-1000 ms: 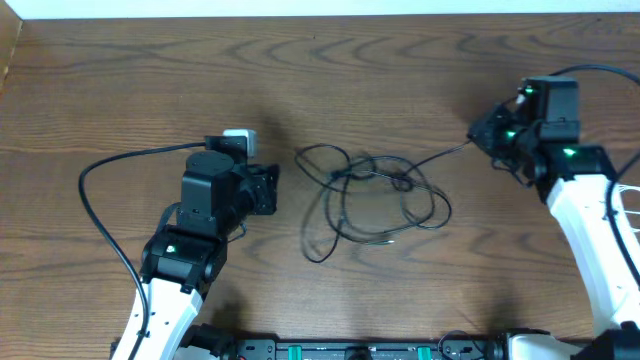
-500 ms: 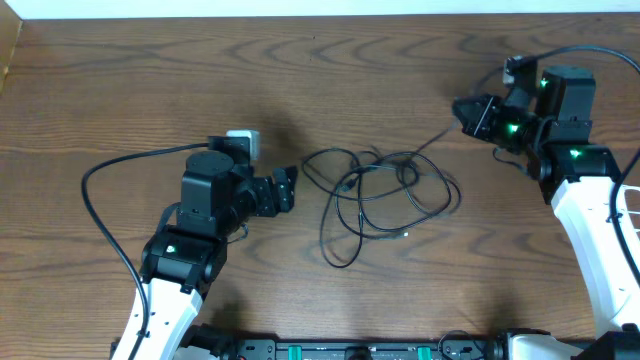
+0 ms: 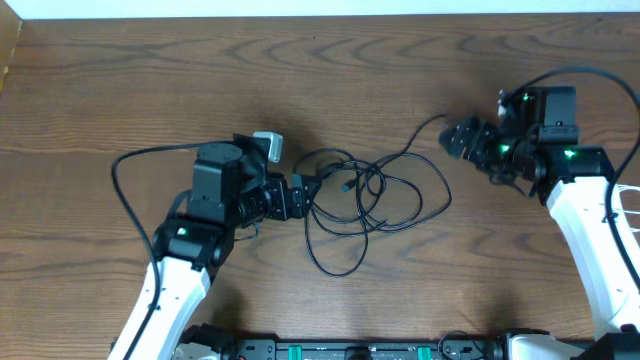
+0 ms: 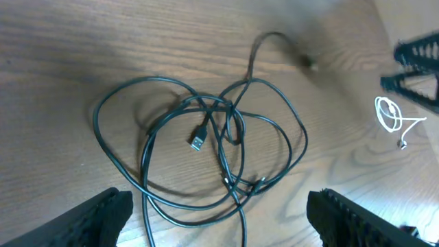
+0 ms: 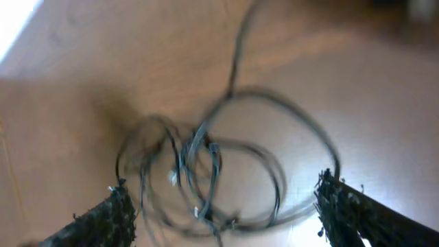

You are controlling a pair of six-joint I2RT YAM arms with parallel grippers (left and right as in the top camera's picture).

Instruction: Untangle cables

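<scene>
Two black cables [image 3: 365, 195] lie looped together in a loose tangle at mid-table. One free end [image 3: 432, 120] curves off toward the upper right. My left gripper [image 3: 300, 195] is open at the tangle's left edge. In the left wrist view, black strands [image 4: 226, 137] and a silver plug [image 4: 197, 141] lie on the wood ahead of the left gripper [image 4: 219, 226], none gripped. My right gripper [image 3: 462, 138] is open, just right of the free end and holding nothing. The right wrist view is blurred, with the tangle [image 5: 212, 171] ahead of the right gripper [image 5: 226, 219]. A small coiled white cable [image 4: 389, 115] lies apart at the right.
The left arm's thick black wire [image 3: 125, 190] arcs over the table to the left. A white strip [image 3: 320, 8] marks the table's far edge. Thin white loops [image 3: 625, 205] show at the right edge beside the right arm.
Both grippers have opened. The right one let go of the black cable end, which now lies slack. The left arm moved right, up to the tangle, and the tangle's loops shifted.
</scene>
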